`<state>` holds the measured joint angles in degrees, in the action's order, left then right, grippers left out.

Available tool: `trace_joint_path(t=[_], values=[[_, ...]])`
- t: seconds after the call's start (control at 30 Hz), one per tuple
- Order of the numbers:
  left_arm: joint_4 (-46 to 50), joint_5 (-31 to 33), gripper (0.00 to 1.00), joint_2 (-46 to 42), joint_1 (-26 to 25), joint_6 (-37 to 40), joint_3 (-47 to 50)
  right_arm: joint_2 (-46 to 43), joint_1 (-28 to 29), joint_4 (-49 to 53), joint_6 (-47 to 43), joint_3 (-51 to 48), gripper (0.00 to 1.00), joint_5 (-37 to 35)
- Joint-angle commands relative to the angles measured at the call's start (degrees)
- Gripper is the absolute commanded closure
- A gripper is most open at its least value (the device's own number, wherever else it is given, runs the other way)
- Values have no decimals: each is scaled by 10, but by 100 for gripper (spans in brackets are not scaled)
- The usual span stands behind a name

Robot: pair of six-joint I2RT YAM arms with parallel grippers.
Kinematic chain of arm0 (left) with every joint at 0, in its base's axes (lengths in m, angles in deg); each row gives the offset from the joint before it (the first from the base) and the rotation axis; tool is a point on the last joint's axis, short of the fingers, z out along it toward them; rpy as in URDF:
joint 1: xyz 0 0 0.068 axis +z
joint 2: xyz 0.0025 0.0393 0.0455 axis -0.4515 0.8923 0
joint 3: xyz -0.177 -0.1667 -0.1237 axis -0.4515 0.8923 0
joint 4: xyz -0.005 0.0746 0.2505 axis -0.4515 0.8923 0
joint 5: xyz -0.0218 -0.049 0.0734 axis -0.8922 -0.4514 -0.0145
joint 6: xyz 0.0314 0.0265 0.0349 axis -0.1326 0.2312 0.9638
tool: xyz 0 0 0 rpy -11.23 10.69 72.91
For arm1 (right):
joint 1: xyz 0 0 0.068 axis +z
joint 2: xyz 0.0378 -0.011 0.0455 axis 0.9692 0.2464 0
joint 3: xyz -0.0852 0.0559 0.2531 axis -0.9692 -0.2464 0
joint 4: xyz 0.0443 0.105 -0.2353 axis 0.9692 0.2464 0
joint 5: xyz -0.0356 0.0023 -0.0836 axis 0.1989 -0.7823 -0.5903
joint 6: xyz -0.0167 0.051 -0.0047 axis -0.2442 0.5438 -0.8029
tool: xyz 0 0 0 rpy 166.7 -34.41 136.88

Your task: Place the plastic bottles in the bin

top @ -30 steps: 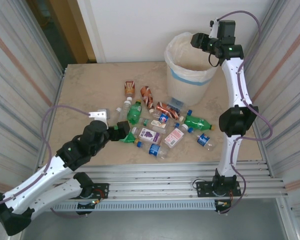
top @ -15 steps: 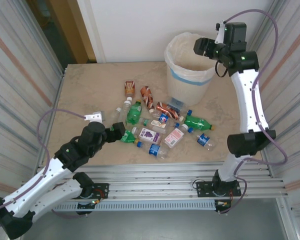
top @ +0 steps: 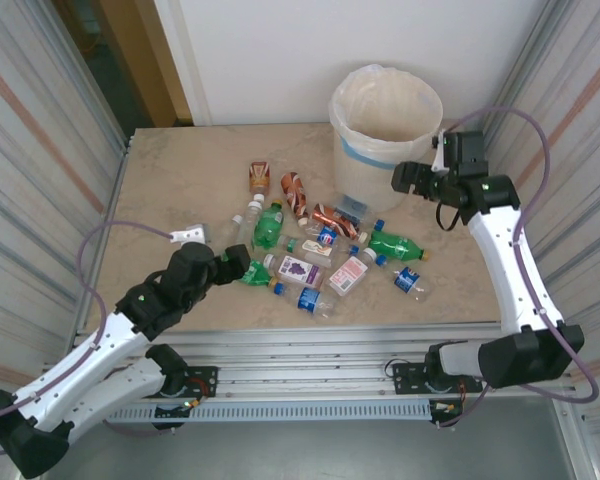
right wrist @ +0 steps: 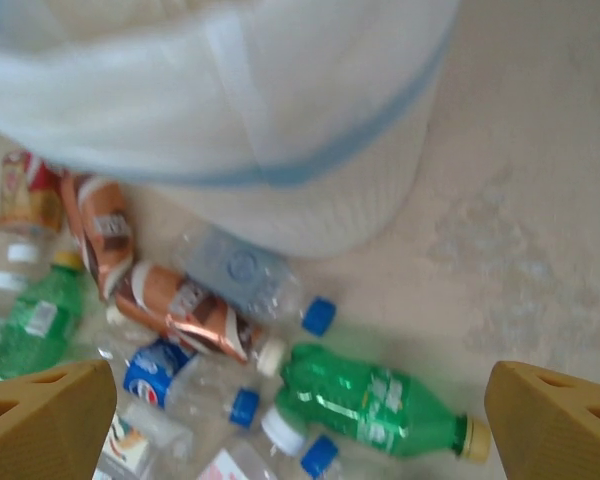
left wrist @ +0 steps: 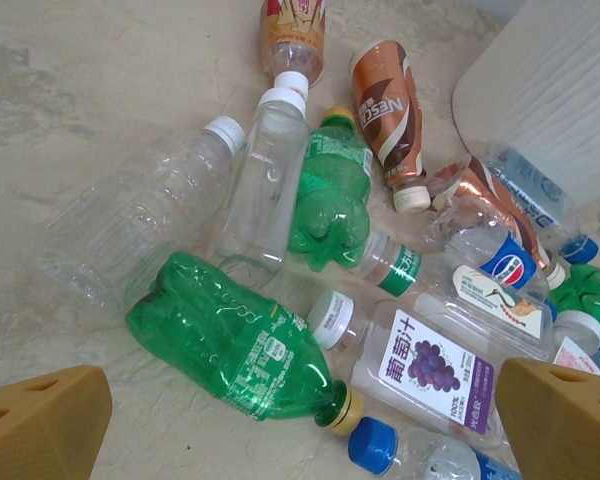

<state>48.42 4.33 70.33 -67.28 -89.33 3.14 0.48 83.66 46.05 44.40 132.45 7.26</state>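
Several plastic bottles (top: 320, 250), clear, green and brown, lie in a heap in the middle of the table. My left gripper (top: 236, 263) hovers open at the heap's left edge. In the left wrist view its jaws (left wrist: 300, 430) stand wide apart over a crushed green bottle (left wrist: 230, 340) and a clear grape-label bottle (left wrist: 430, 365). The white bin (top: 380, 165) with its blue band stands at the back right. My right gripper (top: 408, 181) hangs open beside the bin's right wall, holding nothing. Below it, the right wrist view shows a green bottle (right wrist: 380, 400) and the bin wall (right wrist: 280, 120).
Corrugated metal walls close in the left and right sides. Aluminium rails (top: 320, 355) run along the near edge. A small white block on a cable (top: 192, 235) sits on my left arm's wrist. Bare table (top: 180, 170) spreads at the back left.
My right gripper has come away from above the bin, dropped to its right side and spread its jaws wider. The left gripper has barely shifted.
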Motion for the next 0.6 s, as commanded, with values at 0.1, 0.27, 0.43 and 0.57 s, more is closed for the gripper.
trace_joint_path(t=[0.1, 0.27, 0.43, 0.57], values=[[-43, 1, 1, 2, 5, -16, 17, -44, 6, 57, 47, -123, 6, 31], [-60, -6, 1, 12, 9, -26, 24, -66, 4, 49, 74, -216, 5, 66], [-75, -19, 1, 28, 12, -32, 23, -50, -4, 48, 90, -253, 3, 73], [-78, -29, 1, 40, 15, -32, 18, -23, -16, 37, 97, -266, 2, 82]])
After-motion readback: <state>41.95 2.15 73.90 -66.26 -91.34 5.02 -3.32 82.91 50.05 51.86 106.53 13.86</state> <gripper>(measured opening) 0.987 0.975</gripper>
